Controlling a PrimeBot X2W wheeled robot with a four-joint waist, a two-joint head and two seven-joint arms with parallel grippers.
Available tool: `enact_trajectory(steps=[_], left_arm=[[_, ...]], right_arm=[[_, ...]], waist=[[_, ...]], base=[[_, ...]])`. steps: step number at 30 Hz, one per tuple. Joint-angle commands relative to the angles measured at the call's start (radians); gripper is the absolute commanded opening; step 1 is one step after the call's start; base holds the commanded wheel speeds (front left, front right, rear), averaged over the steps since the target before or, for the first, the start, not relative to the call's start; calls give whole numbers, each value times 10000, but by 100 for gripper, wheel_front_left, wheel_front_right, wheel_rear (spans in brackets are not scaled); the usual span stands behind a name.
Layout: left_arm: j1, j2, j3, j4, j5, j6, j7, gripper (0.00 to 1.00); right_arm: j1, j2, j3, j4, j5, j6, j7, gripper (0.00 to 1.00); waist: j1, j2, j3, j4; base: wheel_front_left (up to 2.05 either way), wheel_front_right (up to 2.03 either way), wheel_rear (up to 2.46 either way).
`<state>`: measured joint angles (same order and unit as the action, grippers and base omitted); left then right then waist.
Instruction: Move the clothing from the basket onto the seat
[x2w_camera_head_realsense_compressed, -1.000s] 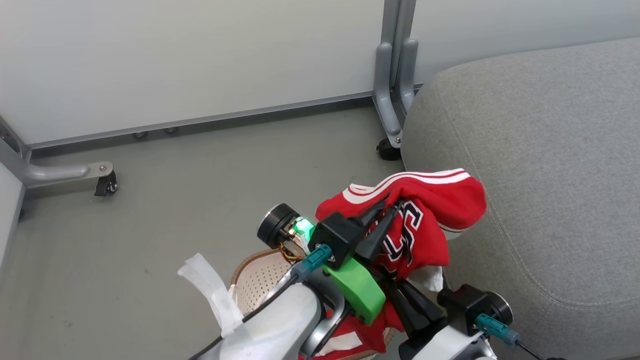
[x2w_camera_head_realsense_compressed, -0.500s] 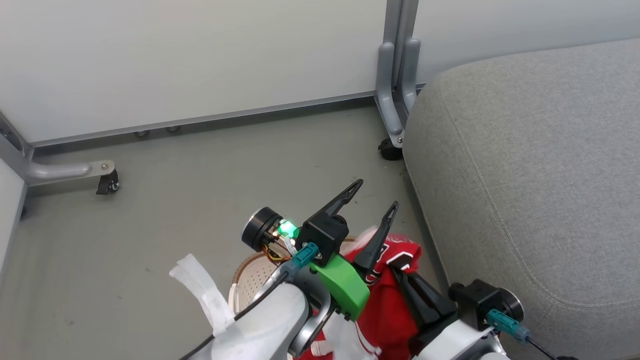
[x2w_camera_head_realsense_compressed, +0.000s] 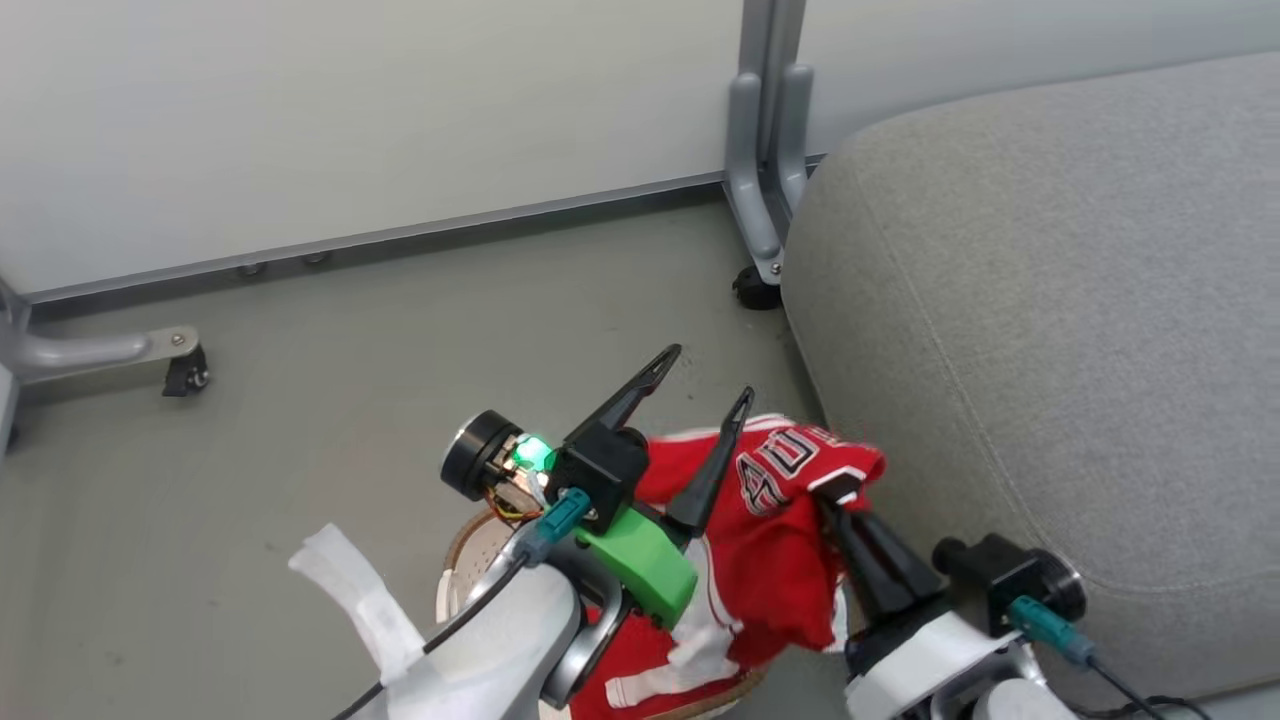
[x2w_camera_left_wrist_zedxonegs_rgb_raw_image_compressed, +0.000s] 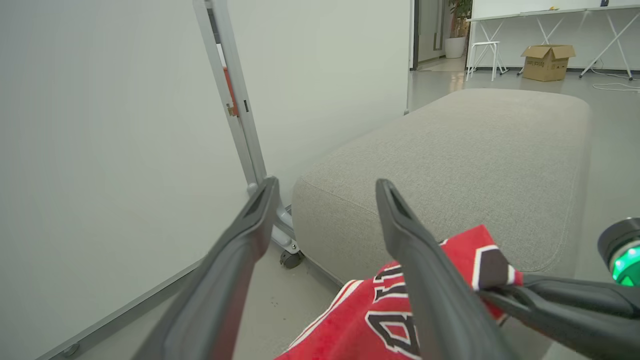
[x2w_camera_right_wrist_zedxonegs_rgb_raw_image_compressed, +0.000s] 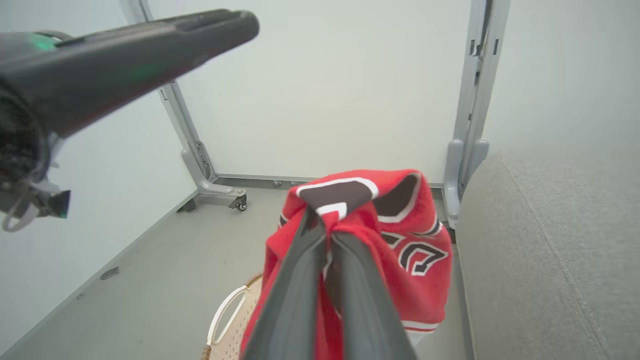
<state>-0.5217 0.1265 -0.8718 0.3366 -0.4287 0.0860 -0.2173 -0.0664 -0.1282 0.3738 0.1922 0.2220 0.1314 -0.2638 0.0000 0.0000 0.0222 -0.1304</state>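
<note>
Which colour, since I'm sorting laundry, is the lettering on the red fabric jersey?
Dark with white outlines, on the red fabric jersey; clearest in left wrist view.

Little legible txt; jersey (x2w_camera_head_realsense_compressed: 775, 545) lettering partial

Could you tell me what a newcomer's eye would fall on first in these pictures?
The bright red jersey, pinched in the shut right gripper and hanging above the basket at the head view's bottom centre. Next, the big grey seat along the right side, then the open left gripper, empty, just left of the jersey.
</note>
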Motion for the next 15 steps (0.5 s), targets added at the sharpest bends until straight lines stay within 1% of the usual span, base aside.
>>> enact_trajectory(steps=[1, 2, 4, 8, 11, 15], left_arm=[[273, 156, 50, -28, 2, -94, -125, 100], [298, 218, 89, -82, -4, -142, -185, 100], [350, 395, 279, -255, -19, -42, -319, 100], [670, 810, 570, -719, 142, -95, -453, 100], [931, 1173, 864, -1207, 276, -202, -477, 100], [1447, 1643, 1354, -1841, 493, -181, -477, 100]], right_arm=[[-47, 15, -207, -153, -169, -14, -12, 0], [-62, 21, -327, -253, -249, -14, -12, 0], [-94, 18, -495, -500, -396, -14, -10, 0], [-78, 4, -821, -1117, -650, -14, -21, 0], [27, 96, -1148, -1664, -791, -14, -21, 0], [241, 250, -1494, -2347, -936, -14, -21, 0]], waist=[[0, 0, 212, -370], [0, 0, 293, -499], [0, 0, 504, -826], [0, 0, 1010, -1550], [0, 0, 1408, -2139], [0, 0, 1903, -2898]], base=[[0, 0, 0], [0, 0, 0], [0, 0, 0], [0, 0, 0], [0, 0, 0], [0, 0, 0]])
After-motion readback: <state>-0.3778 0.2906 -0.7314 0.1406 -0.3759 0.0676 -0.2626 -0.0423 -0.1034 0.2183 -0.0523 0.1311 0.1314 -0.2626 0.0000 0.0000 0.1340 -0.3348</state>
